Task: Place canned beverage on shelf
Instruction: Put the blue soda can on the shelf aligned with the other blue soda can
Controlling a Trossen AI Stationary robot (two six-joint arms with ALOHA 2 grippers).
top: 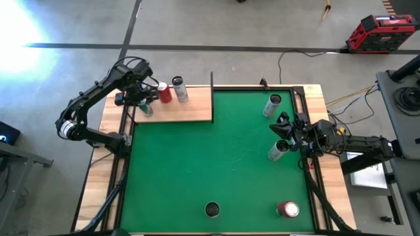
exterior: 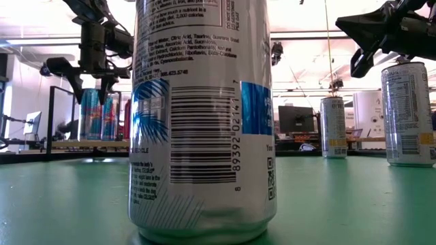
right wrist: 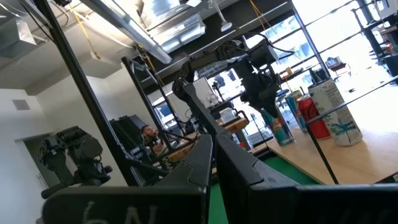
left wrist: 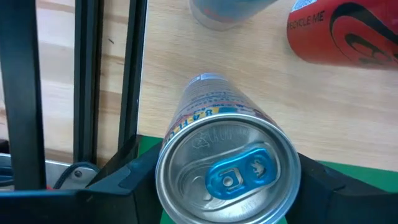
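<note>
The shelf (top: 190,108), a light-wood board with black rods, lies at the mat's far left. A red can (top: 164,92) and a silver can (top: 179,90) stand on it. A third can (left wrist: 227,168), silver top with a blue tab, stands upright on the board's left part. My left gripper (top: 143,103) points straight down over it, shut on the can. At the table's right, my right gripper (top: 283,129) hangs shut in the air, between two silver cans (top: 272,105) (top: 277,151). My left gripper comes from above, pointing down, and has the can's upper wall just under the rim (left wrist: 163,186) between its two fingers (left wrist: 127,180), one on each side. The can stands upright, its base on the shelf board (left wrist: 205,84).
At the mat's near edge stand a dark-topped can (top: 212,209), which fills the low view, and a red can (top: 287,210). The shelf's black rods (left wrist: 87,93) rise close beside the held can. The green mat's middle (top: 216,164) lies bare.
</note>
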